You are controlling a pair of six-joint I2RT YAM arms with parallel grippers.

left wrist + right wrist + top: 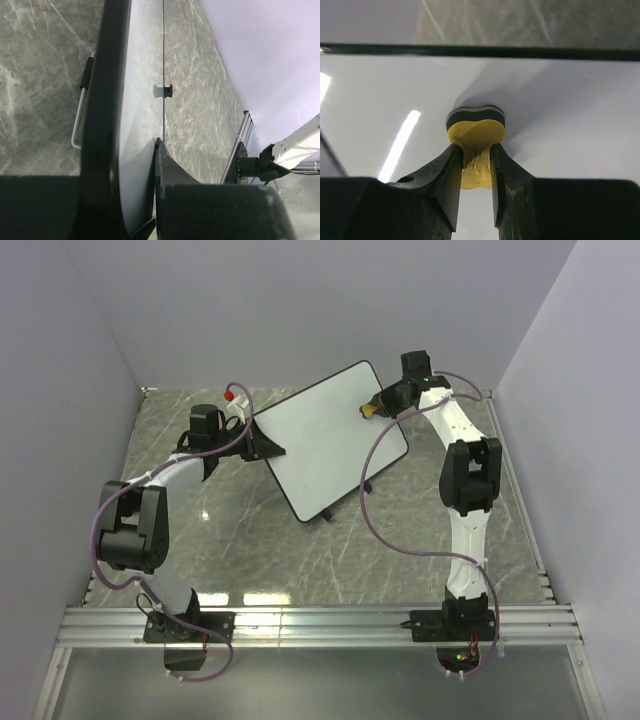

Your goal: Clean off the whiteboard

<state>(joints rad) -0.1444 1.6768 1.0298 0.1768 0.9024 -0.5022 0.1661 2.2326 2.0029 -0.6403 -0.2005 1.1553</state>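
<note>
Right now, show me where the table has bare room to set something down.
Widest bare table: the strip between the whiteboard and the near rail. Crowded: the board's left edge, clamped by the left pincer, and its far corner, where the right pincer holds the yellow eraser.

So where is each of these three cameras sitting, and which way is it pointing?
Top external: fixed above and behind the robot, looking down on the table and whiteboard; the left arm and right arm show.
Left wrist: on the left arm, looking along the whiteboard's edge; the left pincer, clamped on that edge, shows.
Right wrist: on the right arm, facing the board's white face; the right pincer holds a yellow eraser against it.
Shared: all three see the whiteboard; top and right wrist both see the eraser.
</note>
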